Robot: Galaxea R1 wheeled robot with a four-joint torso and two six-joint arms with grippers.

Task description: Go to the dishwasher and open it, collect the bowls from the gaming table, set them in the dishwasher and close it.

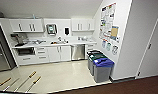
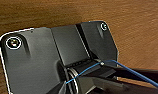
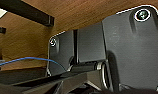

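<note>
The dishwasher [image 1: 77, 52] stands shut at the far side of a kitchenette, its grey steel front set under the white counter [image 1: 45, 45] between white cabinet doors. Pale shiny floor [image 1: 62, 75] lies between me and it. The gaming table's rods show at lower left; the bowls are out of view. Both wrist views look past the robot's dark plate at brown wood-grain floor [image 2: 135, 22], with a blue cable [image 2: 125, 67] running across.
Bins stand along the right wall, the nearest with a blue lid [image 1: 103, 62] and one behind it with a green lid [image 1: 96, 57]. A steel fridge [image 1: 1, 55] fills the left edge. Rods with wooden handles [image 1: 25, 82] lie at lower left. Dark floor [image 1: 125, 87] lies nearest.
</note>
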